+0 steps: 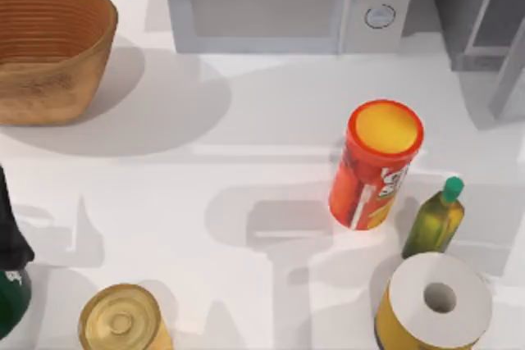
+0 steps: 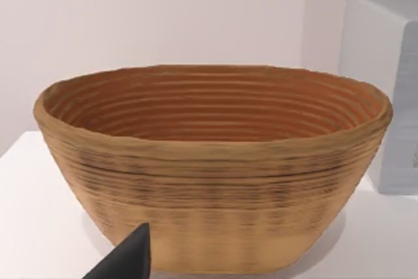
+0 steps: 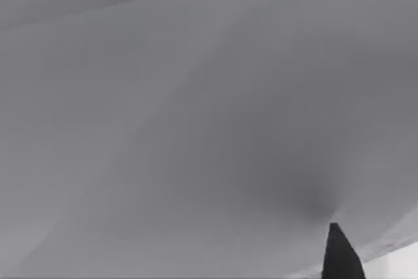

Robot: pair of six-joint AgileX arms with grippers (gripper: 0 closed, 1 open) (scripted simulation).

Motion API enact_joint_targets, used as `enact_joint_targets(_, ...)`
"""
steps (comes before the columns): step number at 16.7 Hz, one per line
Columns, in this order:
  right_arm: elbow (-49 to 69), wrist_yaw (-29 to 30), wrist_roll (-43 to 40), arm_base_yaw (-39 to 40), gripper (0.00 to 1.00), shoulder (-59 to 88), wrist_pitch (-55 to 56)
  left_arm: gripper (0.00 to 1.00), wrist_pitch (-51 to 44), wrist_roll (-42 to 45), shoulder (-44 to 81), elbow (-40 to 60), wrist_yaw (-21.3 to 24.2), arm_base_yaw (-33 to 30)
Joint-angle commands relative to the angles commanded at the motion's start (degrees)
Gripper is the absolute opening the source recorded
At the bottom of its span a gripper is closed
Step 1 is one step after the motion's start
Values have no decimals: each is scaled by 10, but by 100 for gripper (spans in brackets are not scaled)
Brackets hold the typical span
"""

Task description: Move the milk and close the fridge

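Starting at the bottom edge of the top view, we see a gold-lidded tin point(image 1: 121, 320) at lower left and a yellow-sided roll with a white top and a hole in its middle point(image 1: 436, 299) at lower right. A dark green bottle point(image 1: 11, 288) sits at the far left edge, with part of our left arm point(image 1: 10, 231) dark above it. How far either gripper's jaws stand open we cannot tell.

Just above the roll stands a small oil bottle with a green cap point(image 1: 435, 219), and just left of it a tall red can with a yellow lid point(image 1: 376, 165), tilted in the frame. These three crowd the lower right of the table point(image 1: 246, 170), while its middle lies bare and shadowed.

Farther up, a woven basket point(image 1: 51, 47) fills the upper left; the left wrist view shows it close, with one dark fingertip point(image 2: 127, 258) before it. A microwave with two round knobs point(image 1: 287, 2) runs along the top centre. At upper right stands the grey fridge point(image 1: 480, 14), its door swung out. We cannot make out the milk.

The right wrist view gives smooth grey surfaces and one dark fingertip point(image 3: 341, 253).
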Motion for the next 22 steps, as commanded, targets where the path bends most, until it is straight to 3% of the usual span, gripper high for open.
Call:
enact_joint_targets(3,-24,78,59,98,100,-20,30,100,0,0,0,0,0,0)
enact_joint_targets(6,-52,120,95,146,100,-31,49,100,0,0,0,0,0,0)
enact_joint_targets(13,-50,125,96,142,100,-21,46,100,0,0,0,0,0,0)
enact_joint_targets(22,89,127,96,142,100,97,17,100,0,0,0,0,0,0)
